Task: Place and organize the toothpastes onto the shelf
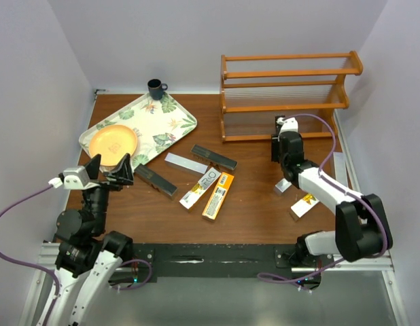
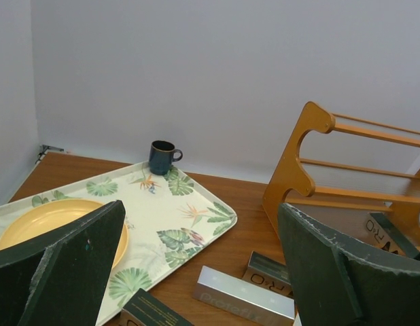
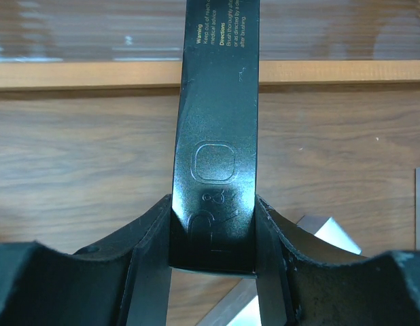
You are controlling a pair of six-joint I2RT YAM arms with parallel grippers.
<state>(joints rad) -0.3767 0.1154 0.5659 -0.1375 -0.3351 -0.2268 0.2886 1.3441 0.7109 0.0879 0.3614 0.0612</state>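
Note:
My right gripper [image 3: 213, 234] is shut on the end of a black toothpaste box [image 3: 217, 136], whose far end reaches the bottom rail of the orange-brown shelf [image 3: 94, 73]. From above, that gripper [image 1: 278, 142] sits just in front of the shelf [image 1: 285, 95]. Loose toothpastes lie mid-table: two black [image 1: 214, 157] [image 1: 155, 180], a silver one [image 1: 185, 163], a white-yellow one [image 1: 198, 189] and an orange one [image 1: 218, 195]. A silver box [image 1: 283, 186] and an orange-white box [image 1: 305, 205] lie under the right arm. My left gripper [image 1: 108, 170] stands open and empty at the left.
A leaf-patterned tray [image 1: 162, 125] holds a yellow plate [image 1: 113, 141] at the back left. A dark mug [image 1: 155, 88] stands on the tray's back corner by the wall. Another silver box [image 1: 340, 168] lies along the table's right edge.

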